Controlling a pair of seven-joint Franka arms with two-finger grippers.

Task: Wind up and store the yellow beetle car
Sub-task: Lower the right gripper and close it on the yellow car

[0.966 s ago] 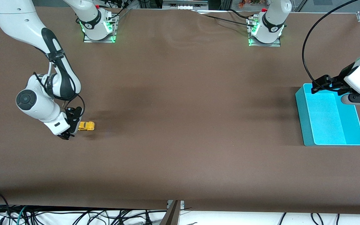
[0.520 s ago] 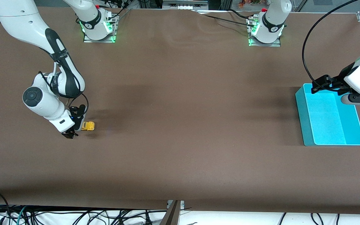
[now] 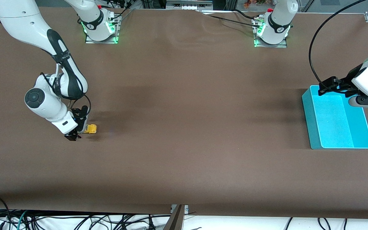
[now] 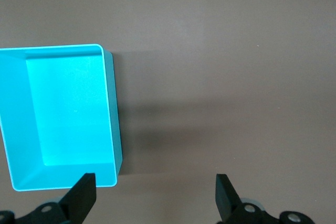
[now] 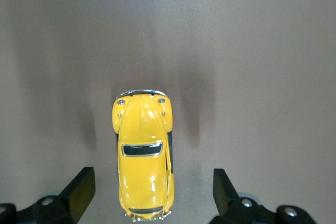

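The yellow beetle car (image 3: 91, 128) stands on the brown table toward the right arm's end. My right gripper (image 3: 78, 131) is low over the car's rear end, open. In the right wrist view the car (image 5: 143, 156) points away from the gripper (image 5: 152, 192), its rear between the two black fingers (image 5: 80, 188) with a gap on each side. My left gripper (image 3: 326, 86) hangs open and holds nothing, over the corner of the teal bin (image 3: 309, 124) farthest from the front camera. The left wrist view shows the bin (image 4: 111, 114) with nothing in it.
The two arm bases (image 3: 100, 30) (image 3: 271, 33) stand along the table's edge farthest from the front camera. A black cable (image 3: 311, 54) loops above the table near the left arm. Bare brown tabletop (image 3: 190, 121) lies between the car and the bin.
My right gripper has shifted toward the car and now covers its rear end. The car has stayed in place. The left arm has not moved.
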